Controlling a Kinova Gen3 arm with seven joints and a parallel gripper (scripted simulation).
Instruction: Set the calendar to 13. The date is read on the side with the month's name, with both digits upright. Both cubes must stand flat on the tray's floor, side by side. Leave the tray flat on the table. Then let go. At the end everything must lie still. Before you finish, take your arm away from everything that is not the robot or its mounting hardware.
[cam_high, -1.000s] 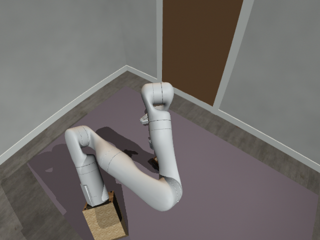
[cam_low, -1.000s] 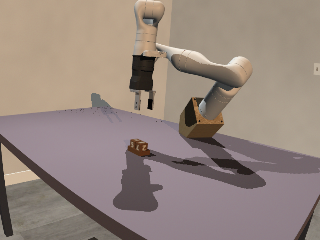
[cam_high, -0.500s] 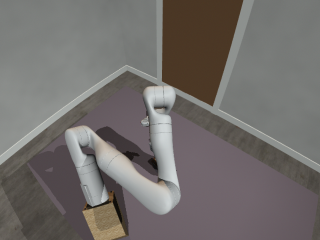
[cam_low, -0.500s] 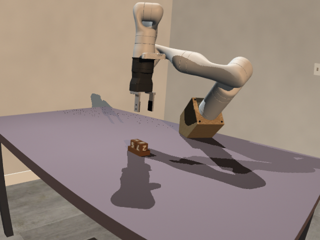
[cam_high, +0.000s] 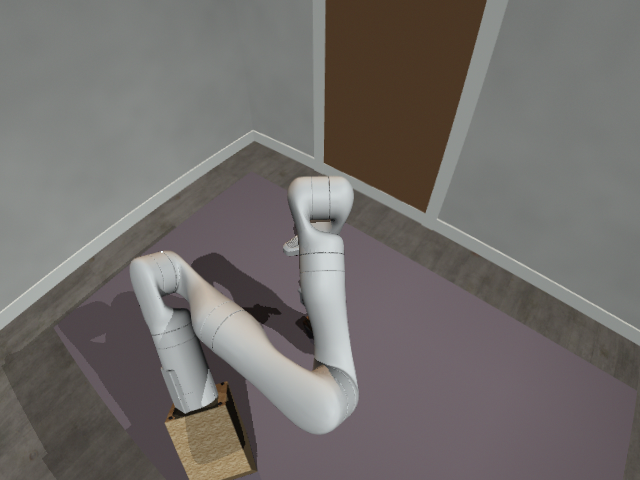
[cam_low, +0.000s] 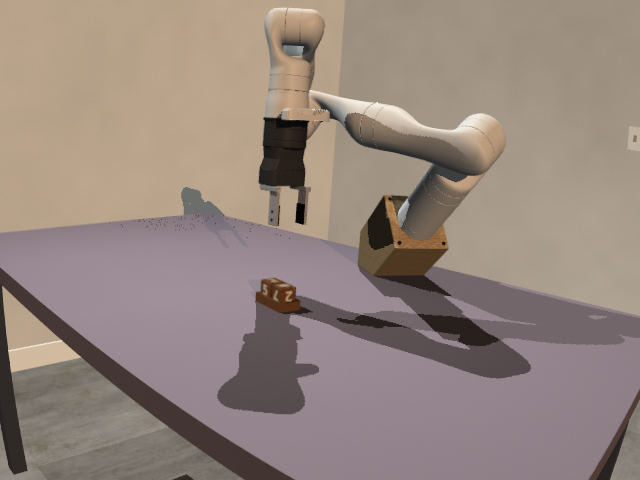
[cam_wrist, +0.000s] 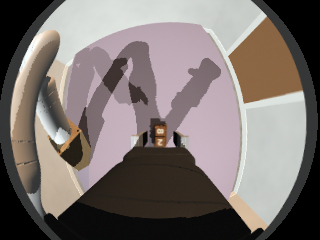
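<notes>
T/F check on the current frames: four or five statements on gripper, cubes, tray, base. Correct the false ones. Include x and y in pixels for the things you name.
1. The gripper (cam_low: 288, 206) (cam_wrist: 160, 136) is open. True.
2. The gripper's fingers are touching the cubes (cam_low: 278, 290) (cam_wrist: 160, 136). False: they hang above them, apart.
3. The tray (cam_low: 277, 303) stands on the table (cam_low: 413, 413). True.
4. The cubes lie on the table outside the tray. False: they sit side by side in the tray.
5. The arm's base block (cam_high: 247, 462) (cam_low: 369, 266) (cam_wrist: 80, 162) is bright blue. False: it is wood-brown.
</notes>
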